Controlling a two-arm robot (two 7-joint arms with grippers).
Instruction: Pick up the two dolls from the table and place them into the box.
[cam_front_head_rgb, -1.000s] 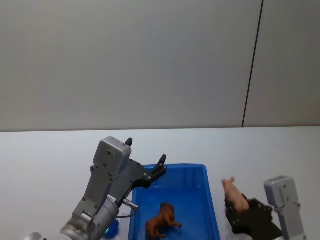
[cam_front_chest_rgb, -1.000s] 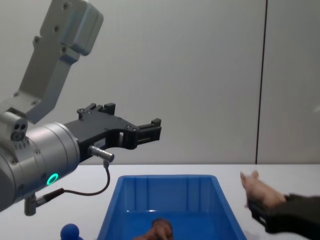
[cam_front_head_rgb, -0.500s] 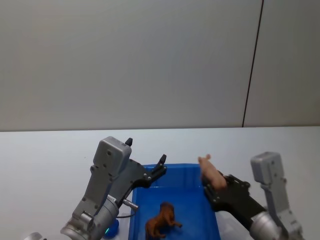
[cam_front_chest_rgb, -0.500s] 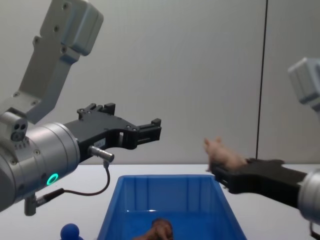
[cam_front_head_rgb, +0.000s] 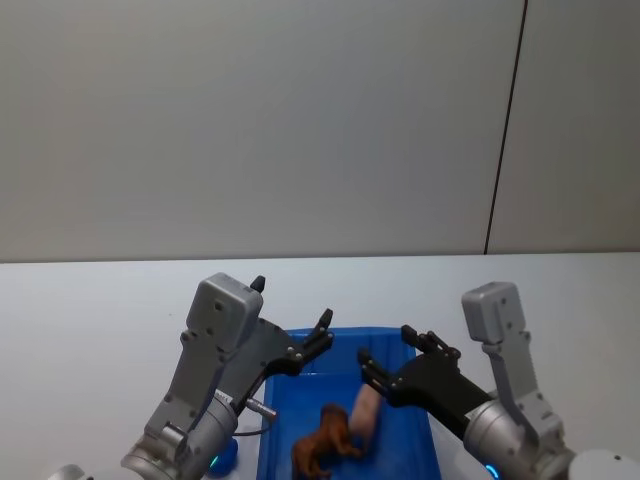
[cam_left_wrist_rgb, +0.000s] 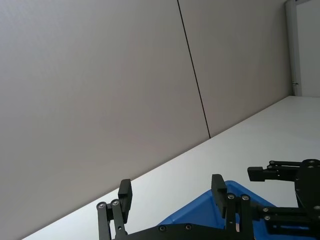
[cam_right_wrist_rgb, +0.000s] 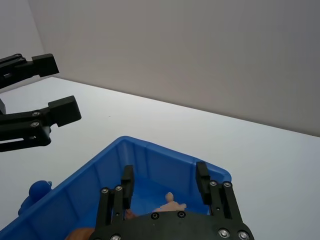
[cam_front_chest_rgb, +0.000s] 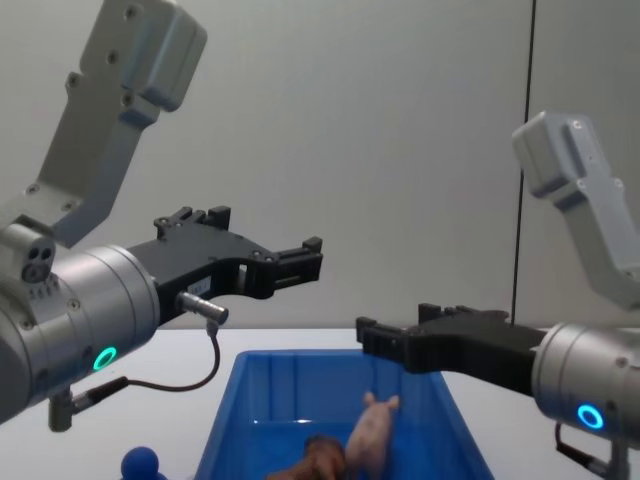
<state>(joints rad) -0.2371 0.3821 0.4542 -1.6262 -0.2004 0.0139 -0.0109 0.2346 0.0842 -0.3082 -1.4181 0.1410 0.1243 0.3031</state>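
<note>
A: Layout?
B: Plain white tabletop (cam_front_head_rgb: 90, 300), running back to a grey wall (cam_front_head_rgb: 250, 120). Bright blue box (cam_front_head_rgb: 300, 395) at centre front: rectangular, thick rim, ribbed inner walls, far bigger than either doll.
A: Arms?
B: Both raised over the box. Left hand (cam_left_wrist_rgb: 171, 185) spread wide, empty, hovering above the far left corner. Right hand (cam_right_wrist_rgb: 164, 172) spread as well, nothing between the fingers, hanging over the right half of the box and reaching toward the left hand.
A: Dolls?
B: Both inside the box, below the hands. Pig (cam_front_head_rgb: 366, 415): pale pink, smooth, small ears, tipped up on end with the head uppermost, under the right hand and clear of its fingers. Resting on the box floor or not: can't tell. Lion (cam_front_head_rgb: 322, 445): brown, darker shaggy mane, low in the box near the front wall, just beside the pig on the left-arm side. Touching the pig or just apart: can't tell.
A: Anything else?
B: Small blue round-topped object (cam_front_head_rgb: 225, 455) on the tabletop, just outside the box's left wall, under the left arm.
</note>
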